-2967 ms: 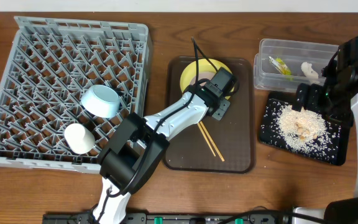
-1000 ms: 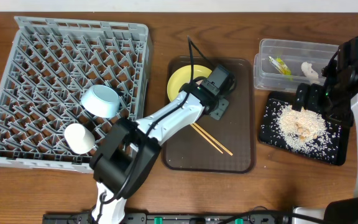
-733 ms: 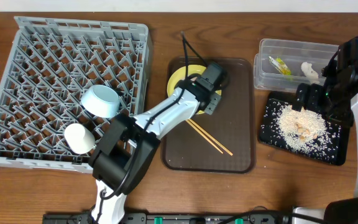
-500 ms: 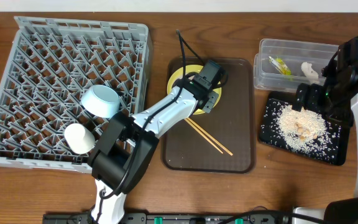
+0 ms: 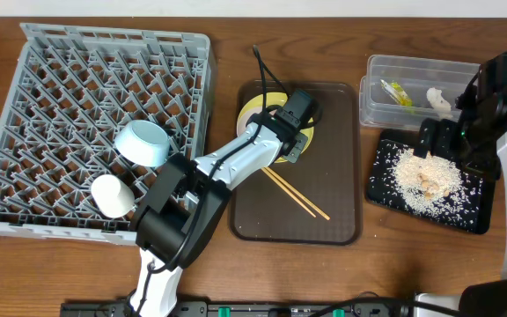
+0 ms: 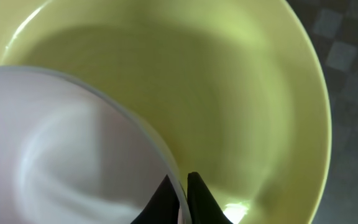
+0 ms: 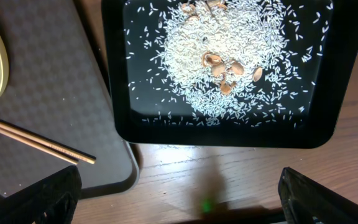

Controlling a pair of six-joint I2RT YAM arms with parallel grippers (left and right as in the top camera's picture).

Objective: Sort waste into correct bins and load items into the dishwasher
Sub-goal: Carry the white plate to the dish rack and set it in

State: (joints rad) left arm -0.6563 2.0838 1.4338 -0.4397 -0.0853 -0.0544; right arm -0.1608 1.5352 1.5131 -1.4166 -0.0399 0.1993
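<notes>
Pinching a thin whitish rim (image 6: 135, 124) over the round pale yellow plate (image 6: 229, 93), left gripper (image 6: 180, 190) closed; right gripper (image 7: 179, 199) wide, empty. Plate likely stiff, slick; grasp its edge.

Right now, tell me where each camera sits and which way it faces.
Overhead: fixed above the table, facing straight down on dish rack, brown tray, clear tub and black tray; left arm and right arm show.
Left wrist: on the left arm, close above the yellow plate filling the view; left fingers meet at the bottom edge.
Right wrist: on the right arm, facing down at rice on the black tray; right fingers wide apart in the bottom corners.
Shared: overhead and right wrist both show the chopsticks.
</notes>
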